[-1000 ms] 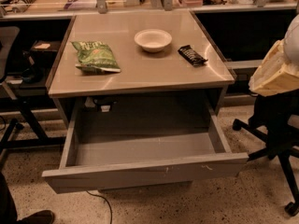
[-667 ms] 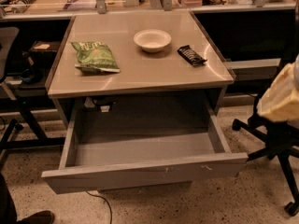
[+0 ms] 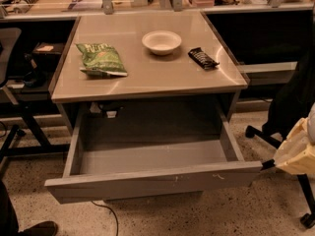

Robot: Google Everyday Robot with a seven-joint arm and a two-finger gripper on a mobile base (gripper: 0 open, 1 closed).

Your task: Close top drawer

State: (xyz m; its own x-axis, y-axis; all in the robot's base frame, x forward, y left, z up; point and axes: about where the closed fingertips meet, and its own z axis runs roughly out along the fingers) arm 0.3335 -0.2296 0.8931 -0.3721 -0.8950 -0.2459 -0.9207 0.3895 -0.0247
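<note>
The top drawer [image 3: 147,182] stands pulled out beneath the tabletop [image 3: 147,77] (white scuffs toward its front's right), with the gripper [image 3: 297,154] at the right edge, just beside the drawer's near right corner, open or closed I cannot tell.

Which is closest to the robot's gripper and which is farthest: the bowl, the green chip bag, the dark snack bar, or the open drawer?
The gripper is at the right edge, low down.
1. top drawer: its front's right end is beside the gripper.
2. dark snack bar: right side of the tabletop.
3. bowl: middle, toward the back.
4. green chip bag: left side.
</note>
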